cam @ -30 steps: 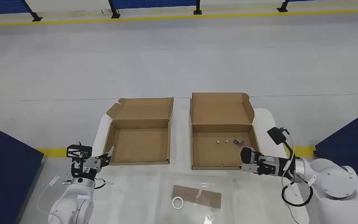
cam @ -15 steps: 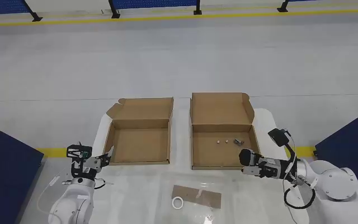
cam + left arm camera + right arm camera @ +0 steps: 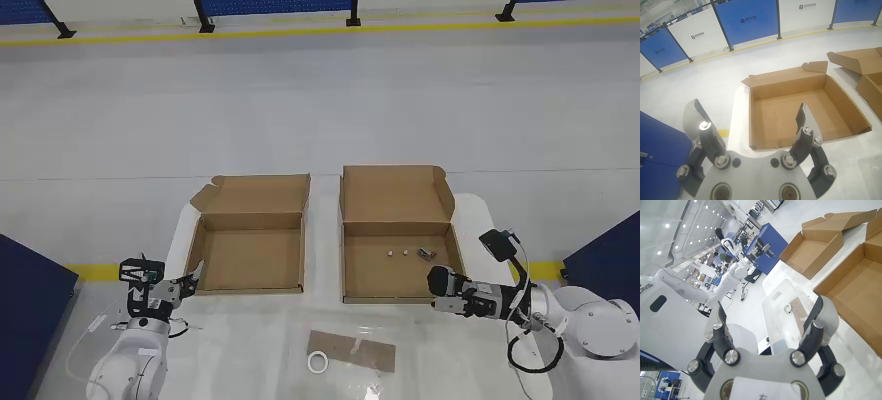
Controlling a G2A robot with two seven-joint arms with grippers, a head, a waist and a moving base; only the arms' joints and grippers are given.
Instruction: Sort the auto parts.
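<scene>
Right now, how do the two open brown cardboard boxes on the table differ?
The left-hand brown cardboard box is empty, while the right-hand brown cardboard box holds a few small parts in its far half. The right-hand box's folded-back lid looks taller than the left-hand box's. The right-hand box also sits slightly nearer the robot. Both are shallow and open-topped, and they stand side by side with a gap between them.
</scene>
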